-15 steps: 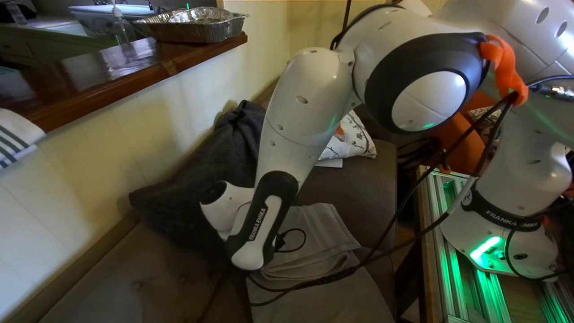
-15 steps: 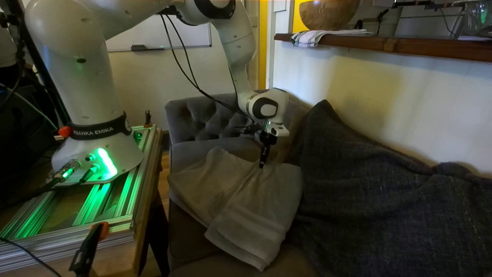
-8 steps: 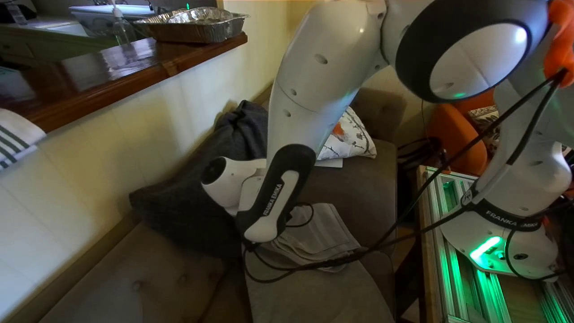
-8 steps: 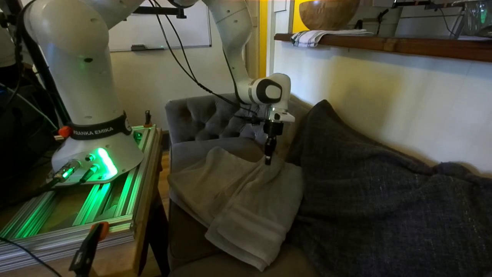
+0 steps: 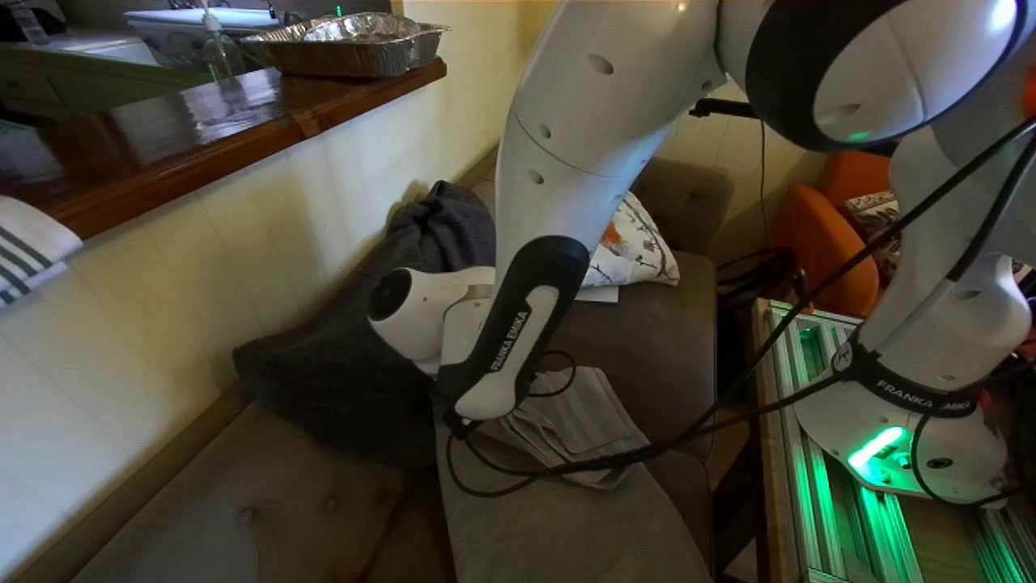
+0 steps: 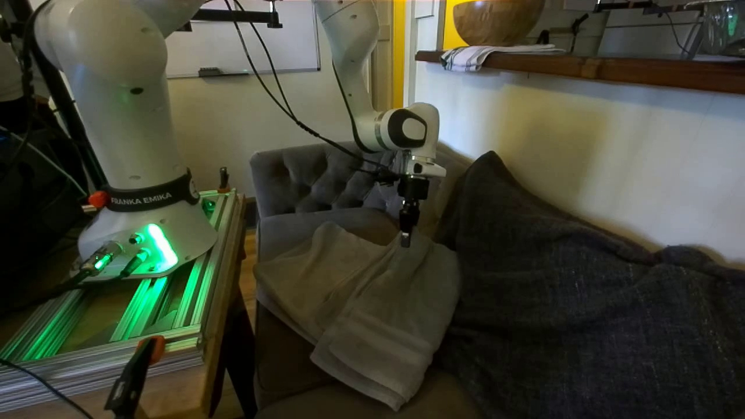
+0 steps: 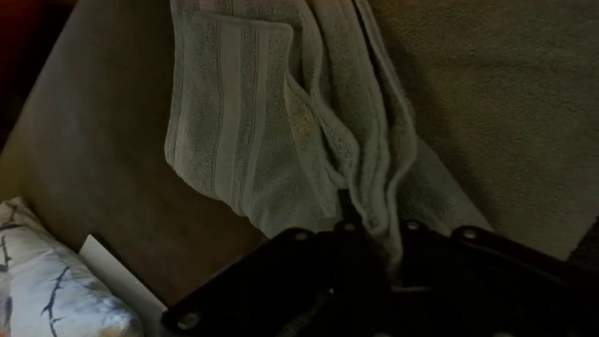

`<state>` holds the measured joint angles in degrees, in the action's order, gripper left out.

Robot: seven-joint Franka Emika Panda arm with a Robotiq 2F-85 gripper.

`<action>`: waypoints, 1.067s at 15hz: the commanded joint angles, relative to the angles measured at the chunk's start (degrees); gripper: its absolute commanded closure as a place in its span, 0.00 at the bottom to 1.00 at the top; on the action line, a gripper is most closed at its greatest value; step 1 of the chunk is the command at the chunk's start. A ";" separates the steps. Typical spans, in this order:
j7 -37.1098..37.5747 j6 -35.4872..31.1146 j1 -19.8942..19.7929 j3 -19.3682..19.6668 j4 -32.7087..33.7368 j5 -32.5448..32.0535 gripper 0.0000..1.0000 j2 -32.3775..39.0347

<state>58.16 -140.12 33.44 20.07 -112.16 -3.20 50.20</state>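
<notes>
– Up went the gripper [image 6: 405, 240] a bit since a second ago, and some of the grey towel [image 6: 378, 326] rose with it.

– What's it got now?

– Folds of that towel, pinched tight. The gripper is squeezed narrow, with a few layers of cloth inside.

– Where's the rest?

– Lying on the couch seat [image 5: 655, 340], just beside the dark grey blanket [image 6: 582, 302].

– Is it heavy?

– I don't think so. It looks thick, soft and floppy, so the loose parts would hang down and swing. It shouldn't break, and fuzzy cloth like that probably won't slip much.

– Where's a good place to grab it?

– Right in those bunched folds, I'd say, getting lots of layers at once. Pinch just one thin edge and it might slide out, or the rest could drag behind like a long tail.
</notes>
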 commanded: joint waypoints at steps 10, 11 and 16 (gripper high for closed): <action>18.26 1.06 -8.46 14.83 -0.47 -19.74 0.97 -0.07; 18.35 1.04 -9.19 15.20 -0.31 -20.19 0.88 -0.15; 18.34 1.02 -9.93 13.23 -0.31 -20.32 0.88 -0.30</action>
<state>74.96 -139.77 25.39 35.06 -112.85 -21.04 50.73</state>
